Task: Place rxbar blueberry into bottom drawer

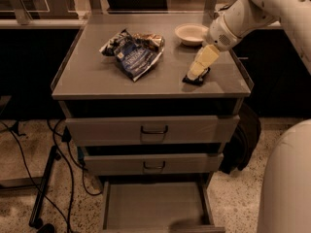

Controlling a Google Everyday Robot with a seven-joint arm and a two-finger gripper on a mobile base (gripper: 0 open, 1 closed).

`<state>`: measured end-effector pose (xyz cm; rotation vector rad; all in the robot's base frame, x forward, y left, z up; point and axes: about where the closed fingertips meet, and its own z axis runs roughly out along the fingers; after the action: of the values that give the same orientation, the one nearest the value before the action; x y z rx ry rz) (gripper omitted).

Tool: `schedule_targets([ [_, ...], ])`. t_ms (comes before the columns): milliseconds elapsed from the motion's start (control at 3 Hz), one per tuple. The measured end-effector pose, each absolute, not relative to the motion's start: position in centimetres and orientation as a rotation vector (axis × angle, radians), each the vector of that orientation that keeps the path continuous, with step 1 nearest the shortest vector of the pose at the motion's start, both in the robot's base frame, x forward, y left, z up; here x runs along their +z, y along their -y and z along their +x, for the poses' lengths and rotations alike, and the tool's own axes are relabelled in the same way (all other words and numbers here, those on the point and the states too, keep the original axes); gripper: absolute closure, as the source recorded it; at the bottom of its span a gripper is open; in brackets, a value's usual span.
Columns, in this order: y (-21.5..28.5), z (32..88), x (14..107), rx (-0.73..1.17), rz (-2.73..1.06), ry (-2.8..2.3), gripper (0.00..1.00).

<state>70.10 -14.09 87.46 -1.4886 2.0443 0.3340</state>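
Note:
The rxbar blueberry (196, 78) is a small dark flat bar lying on the cabinet top near its front right corner. My gripper (198, 71) reaches down from the upper right, and its cream-coloured tip rests right on top of the bar, hiding part of it. The bottom drawer (154, 205) is pulled out at the foot of the cabinet, showing a flat grey floor with nothing in it.
A crumpled blue-and-silver chip bag (134, 53) lies at the middle left of the top. A white bowl (191, 34) stands at the back right. The two upper drawers (153, 129) are closed. Cables (58, 178) run along the floor at the left. My white base (286, 183) is at the lower right.

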Motion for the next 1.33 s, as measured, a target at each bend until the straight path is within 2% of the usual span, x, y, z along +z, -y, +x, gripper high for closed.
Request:
schedule_targets([
  [667, 16.2, 72.6, 84.7, 0.293, -1.442, -2.137, 0.0],
  [1333, 18.1, 73.7, 79.4, 0.353, -1.386, -2.286, 0.0],
])
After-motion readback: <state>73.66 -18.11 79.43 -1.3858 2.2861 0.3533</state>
